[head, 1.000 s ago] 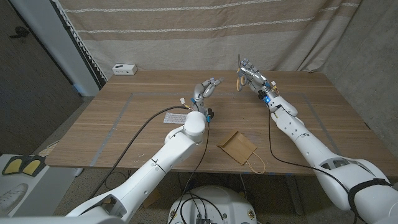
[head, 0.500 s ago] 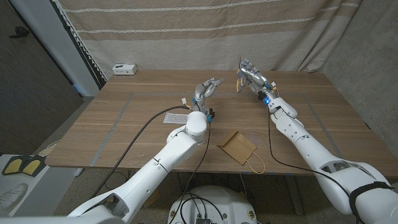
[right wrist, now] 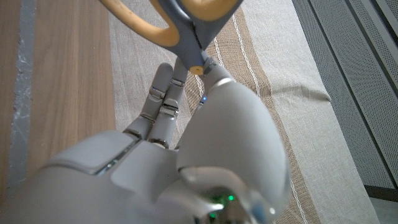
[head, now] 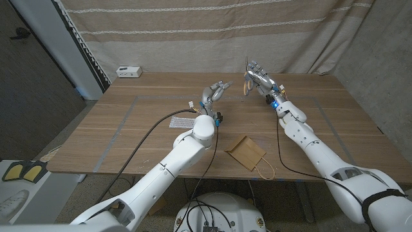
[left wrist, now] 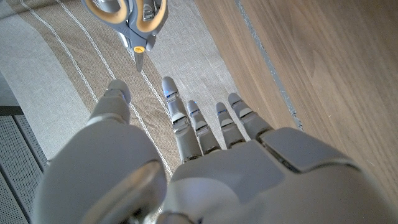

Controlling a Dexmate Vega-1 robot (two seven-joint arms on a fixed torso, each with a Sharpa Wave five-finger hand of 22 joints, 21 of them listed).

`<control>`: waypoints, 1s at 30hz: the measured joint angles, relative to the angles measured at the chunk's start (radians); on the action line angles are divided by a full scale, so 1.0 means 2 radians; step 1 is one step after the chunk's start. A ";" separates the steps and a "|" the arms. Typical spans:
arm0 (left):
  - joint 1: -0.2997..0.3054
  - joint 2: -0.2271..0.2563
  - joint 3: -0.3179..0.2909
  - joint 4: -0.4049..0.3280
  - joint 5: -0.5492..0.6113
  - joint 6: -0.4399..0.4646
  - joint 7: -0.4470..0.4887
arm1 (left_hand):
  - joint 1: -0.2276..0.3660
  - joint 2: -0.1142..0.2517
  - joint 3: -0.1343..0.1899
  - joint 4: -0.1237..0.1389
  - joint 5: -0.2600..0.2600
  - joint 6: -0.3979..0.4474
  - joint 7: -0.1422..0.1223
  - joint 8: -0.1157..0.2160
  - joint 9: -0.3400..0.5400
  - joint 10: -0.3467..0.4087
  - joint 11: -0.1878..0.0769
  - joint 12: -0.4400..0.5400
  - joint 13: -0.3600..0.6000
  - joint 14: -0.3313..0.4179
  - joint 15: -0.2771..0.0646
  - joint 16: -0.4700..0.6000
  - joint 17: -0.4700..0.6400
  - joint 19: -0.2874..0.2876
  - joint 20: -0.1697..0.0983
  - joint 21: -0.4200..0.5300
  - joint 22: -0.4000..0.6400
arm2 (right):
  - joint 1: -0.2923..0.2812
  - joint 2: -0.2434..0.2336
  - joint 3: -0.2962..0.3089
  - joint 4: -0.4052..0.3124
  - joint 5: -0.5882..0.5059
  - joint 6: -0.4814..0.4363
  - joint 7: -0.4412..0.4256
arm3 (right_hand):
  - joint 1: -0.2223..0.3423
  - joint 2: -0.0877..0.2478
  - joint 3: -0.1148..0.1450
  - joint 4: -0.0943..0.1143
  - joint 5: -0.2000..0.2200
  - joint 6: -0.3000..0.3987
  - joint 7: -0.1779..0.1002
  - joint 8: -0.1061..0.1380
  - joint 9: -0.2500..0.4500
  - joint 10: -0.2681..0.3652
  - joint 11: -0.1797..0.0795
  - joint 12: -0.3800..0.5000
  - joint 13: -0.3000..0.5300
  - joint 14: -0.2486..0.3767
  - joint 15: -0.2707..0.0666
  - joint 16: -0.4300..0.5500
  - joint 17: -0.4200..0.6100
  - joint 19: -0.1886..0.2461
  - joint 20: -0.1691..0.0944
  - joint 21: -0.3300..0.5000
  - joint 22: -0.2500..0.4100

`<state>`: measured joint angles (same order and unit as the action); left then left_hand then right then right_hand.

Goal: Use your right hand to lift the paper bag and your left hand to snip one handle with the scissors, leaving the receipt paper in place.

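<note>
Head view shows the right hand (head: 257, 77) up high over the far side of the wooden table (head: 129, 122), holding the scissors (head: 246, 85). The scissors point blade up in its fingers, with the yellow and grey handles near the fingertips. Right wrist view shows the scissors (right wrist: 186, 25) pinched between the thumb and the fingers (right wrist: 163, 93), just past the fingertips.

The left hand (head: 214, 93) is lifted over the middle of the table, and it holds nothing. Its fingers (left wrist: 199, 121) are partly curled. In the left wrist view the scissors (left wrist: 134, 22) hang a little way beyond those fingertips, not touching them.

The paper bag (head: 245, 152) lies flat near the front edge of the table, well apart from both hands. Its handle (head: 265, 170) sticks out over the edge. The receipt paper (head: 182, 122) lies flat on the table beside the left arm.
</note>
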<state>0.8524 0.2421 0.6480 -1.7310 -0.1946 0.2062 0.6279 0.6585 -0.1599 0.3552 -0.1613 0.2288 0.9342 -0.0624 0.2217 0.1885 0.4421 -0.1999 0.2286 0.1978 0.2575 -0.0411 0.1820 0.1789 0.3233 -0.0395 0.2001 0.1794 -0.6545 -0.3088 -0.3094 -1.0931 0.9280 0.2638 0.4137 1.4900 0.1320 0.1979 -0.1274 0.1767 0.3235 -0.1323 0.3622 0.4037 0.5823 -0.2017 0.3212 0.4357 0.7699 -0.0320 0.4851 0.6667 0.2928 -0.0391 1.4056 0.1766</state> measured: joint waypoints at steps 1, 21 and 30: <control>0.000 0.000 0.000 0.000 -0.001 0.000 0.000 | 0.000 0.000 0.000 0.000 0.000 0.000 0.000 0.000 0.000 0.000 0.000 -0.001 0.000 0.000 0.000 0.000 0.000 0.000 0.000 0.000 0.000 | 0.000 0.000 0.000 -0.001 0.000 0.001 0.000 | 0.000 0.000 0.000 0.000 0.000 0.000 0.000 0.000 0.000 0.000 0.000 0.000 0.000 0.000 0.000 0.000 0.000 0.000 0.000 0.000 0.000; -0.003 0.003 0.000 0.002 -0.023 0.014 -0.021 | 0.004 0.000 -0.002 0.002 0.000 0.006 0.006 0.000 0.000 0.000 0.000 -0.001 0.000 0.000 0.000 0.000 0.000 0.000 0.000 0.000 0.000 | -0.003 -0.001 -0.008 -0.008 -0.010 0.010 -0.006 | 0.002 -0.002 0.000 0.000 0.000 0.000 0.000 -0.002 0.000 0.005 0.000 0.000 -0.002 0.000 0.000 0.000 0.000 -0.002 -0.002 0.000 0.000; -0.007 0.005 0.004 0.006 -0.028 0.015 -0.030 | 0.004 0.000 -0.004 0.004 0.000 0.002 0.010 -0.002 0.000 -0.002 0.002 -0.001 0.000 0.000 0.000 0.000 0.000 0.000 0.000 0.000 0.000 | -0.003 -0.001 -0.010 -0.009 -0.015 0.017 -0.008 | 0.002 -0.002 0.000 0.000 0.000 0.003 0.003 -0.004 0.001 0.005 0.000 -0.004 -0.002 0.000 0.000 0.000 0.000 -0.002 -0.002 0.000 0.000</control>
<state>0.8374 0.2525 0.6552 -1.7197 -0.2506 0.2353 0.5685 0.6664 -0.1599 0.3480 -0.1541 0.2288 0.9391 -0.0424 0.2177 0.1884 0.4382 -0.1961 0.2268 0.1976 0.2575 -0.0411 0.1820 0.1789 0.3231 -0.0395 0.2001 0.1792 -0.6601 -0.3117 -0.3291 -1.1120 0.8990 0.2972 0.3973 1.4941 0.1279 0.1977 -0.1275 0.1769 0.3288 -0.1268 0.3546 0.4061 0.5932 -0.2019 0.3136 0.4311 0.7699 -0.0320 0.4857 0.6667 0.2891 -0.0429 1.4058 0.1768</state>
